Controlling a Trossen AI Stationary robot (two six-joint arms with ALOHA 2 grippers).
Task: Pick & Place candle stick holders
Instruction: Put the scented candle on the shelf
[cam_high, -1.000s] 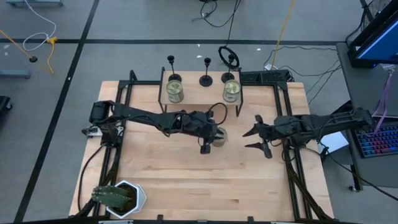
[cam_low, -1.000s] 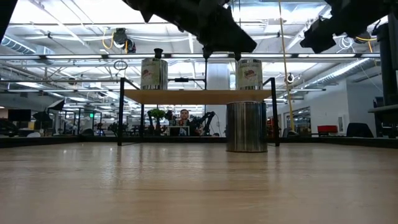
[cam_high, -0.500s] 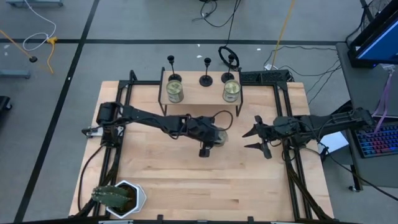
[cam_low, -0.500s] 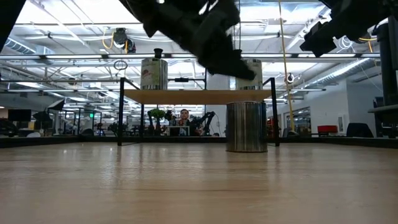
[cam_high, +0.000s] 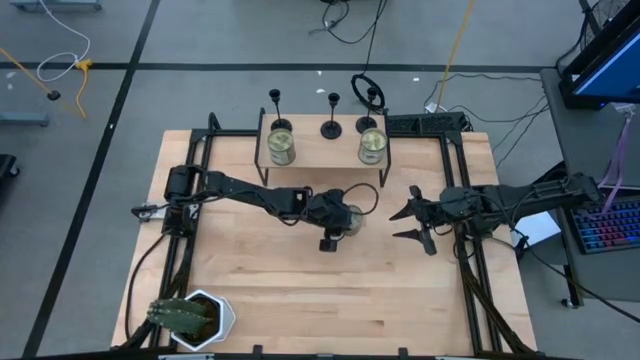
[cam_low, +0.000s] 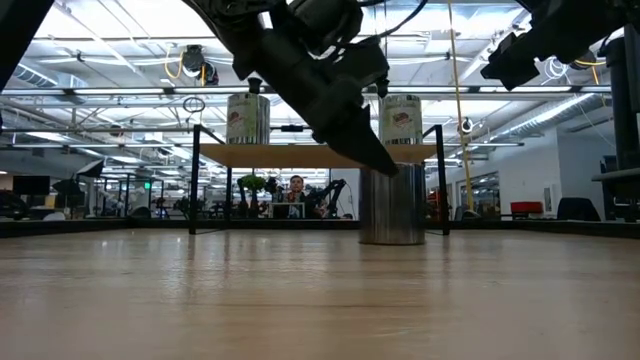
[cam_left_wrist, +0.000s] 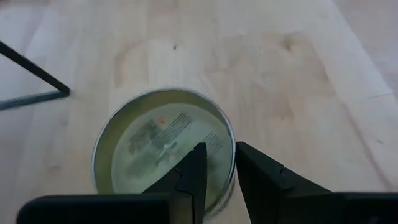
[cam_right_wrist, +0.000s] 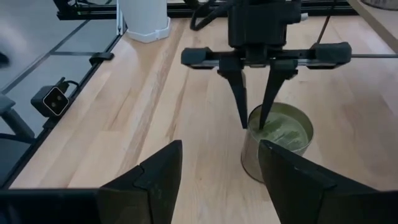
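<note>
Plant spikes in a white hexagonal pot (cam_high: 195, 318) sit at the near left corner of the pale wooden table (cam_high: 270, 300). Farther in, near the table's middle, stands an open greenish-gold cylindrical can (cam_high: 351, 218) with a printed label inside. The left gripper (cam_right_wrist: 255, 112) points down over it with its two thin dark fingers a little apart, straddling the can's wall: one fingertip sits just outside the rim and the other dips inside the can, as the left wrist view and the right wrist view both show. The fingers do not appear to press the wall yet. To the can's right, well apart from it, the right gripper (cam_high: 414, 223) hangs above the table with its fingers spread wide, holding nothing and facing the can. Beyond both, at the table's far edge, a small raised wooden shelf on black legs (cam_high: 325, 150) carries two more greenish-gold cans (cam_high: 282, 149), one near each end. Along the shelf's far edge stand the three small black candle stick holders (cam_high: 331, 126), upright in a row, each on a round flat base; neither gripper is near them. Behind the table, a person (cam_low: 295, 185) shows in the low view.
</note>
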